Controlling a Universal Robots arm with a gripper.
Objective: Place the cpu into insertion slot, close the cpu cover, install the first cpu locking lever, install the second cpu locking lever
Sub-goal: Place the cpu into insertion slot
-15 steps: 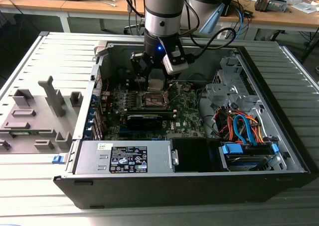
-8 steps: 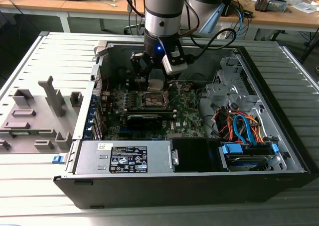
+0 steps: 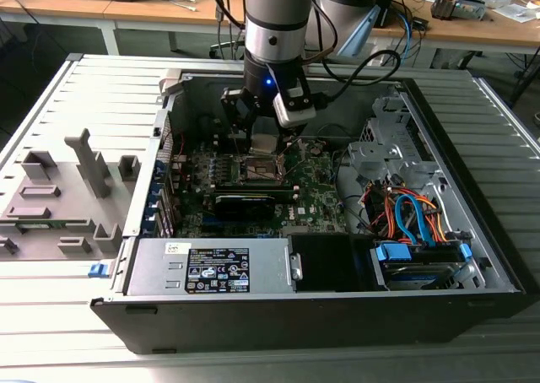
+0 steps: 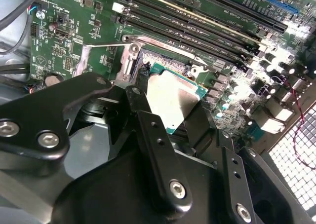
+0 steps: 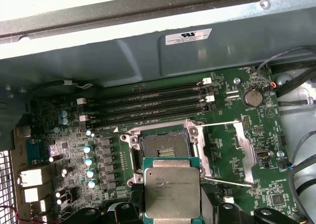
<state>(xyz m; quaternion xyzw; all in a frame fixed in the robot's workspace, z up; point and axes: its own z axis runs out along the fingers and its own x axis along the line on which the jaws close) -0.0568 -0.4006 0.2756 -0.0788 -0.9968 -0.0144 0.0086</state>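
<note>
My gripper is shut on the cpu, a flat square chip with a silver-grey top and a green edge. Black fingers clamp it from two opposite sides. The chip hangs a little above the green motherboard, near one edge of the insertion slot, a dark square socket with a silvery rim that lies uncovered. The cpu cover is swung open flat beside the slot. Two thin locking levers stick out on that same side. In the second wrist view the cpu partly hides the slot.
Long black memory slots run just beyond the slot. The open computer case walls in the board, with a power supply in front and coloured cables at the exterior view's right. A grey fixture stands outside at the left.
</note>
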